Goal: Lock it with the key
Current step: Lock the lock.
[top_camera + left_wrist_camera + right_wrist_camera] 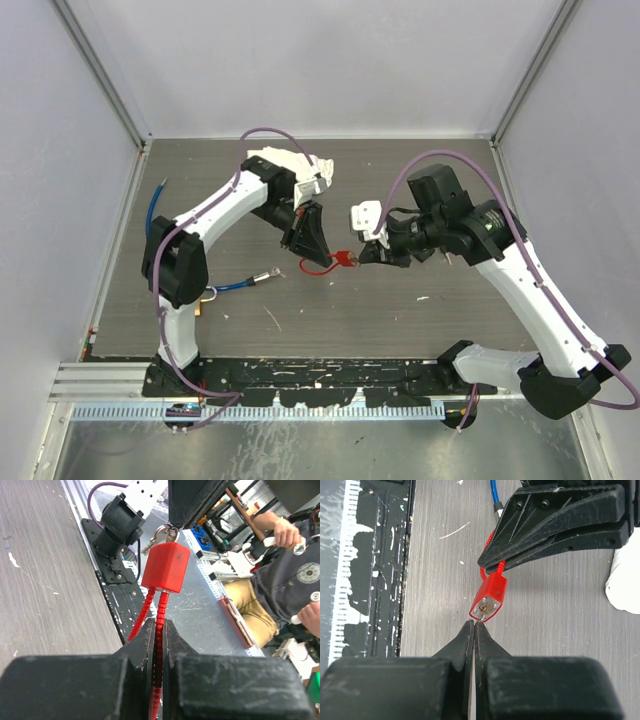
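Clutter first: a blue cable lies on the table out to the side of the left gripper, well away from its tips. There's also a white crumpled thing behind that gripper, and I honestly can't tell what it is. A black base strip runs along the near edge, well behind both sets of jaws. In the left wrist view a person sits past the table edge, out beyond the right gripper. Nothing is between the two grippers except the lock, so the only thing crowding either one is the other; they're nearly nose to nose. The red padlock sits right in that gap. The left jaws are pinched narrow on its ribbed red cable, a little way from the body, and the other leg of the loop runs just beside the fingers. The right jaws are closed tight right at the keyhole face, pinching the key that sticks out of it, though all I can make out there is a bit of metal. The body's long axis runs pretty much from one set of tips to the other. The cable end points at the left jaws and the keyhole end at the right jaws, tilted slightly off the right gripper's line.
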Robot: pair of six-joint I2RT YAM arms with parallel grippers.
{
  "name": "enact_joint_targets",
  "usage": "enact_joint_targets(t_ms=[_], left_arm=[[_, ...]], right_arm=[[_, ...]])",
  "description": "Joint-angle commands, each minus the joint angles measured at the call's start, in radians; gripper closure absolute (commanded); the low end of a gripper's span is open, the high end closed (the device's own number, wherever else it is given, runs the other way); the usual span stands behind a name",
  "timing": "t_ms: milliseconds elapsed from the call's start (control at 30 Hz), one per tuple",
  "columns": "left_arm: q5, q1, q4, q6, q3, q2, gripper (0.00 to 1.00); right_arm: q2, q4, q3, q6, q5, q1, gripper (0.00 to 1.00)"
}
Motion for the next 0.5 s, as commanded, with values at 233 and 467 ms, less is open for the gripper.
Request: enact_joint_targets(t_ms=[233,467], left_arm=[[0.142,0.008,-0.174,0.292,0.077,-0.103,1.0],[0.143,0.0,-0.174,0.486,0.184,-0.08,0.92]], right_arm=[[-0.053,0.007,0.07,0.085,-0.05,-0.068,0.99],[-0.053,0.015,0.086,0.079,-0.028,-0.104,0.99]])
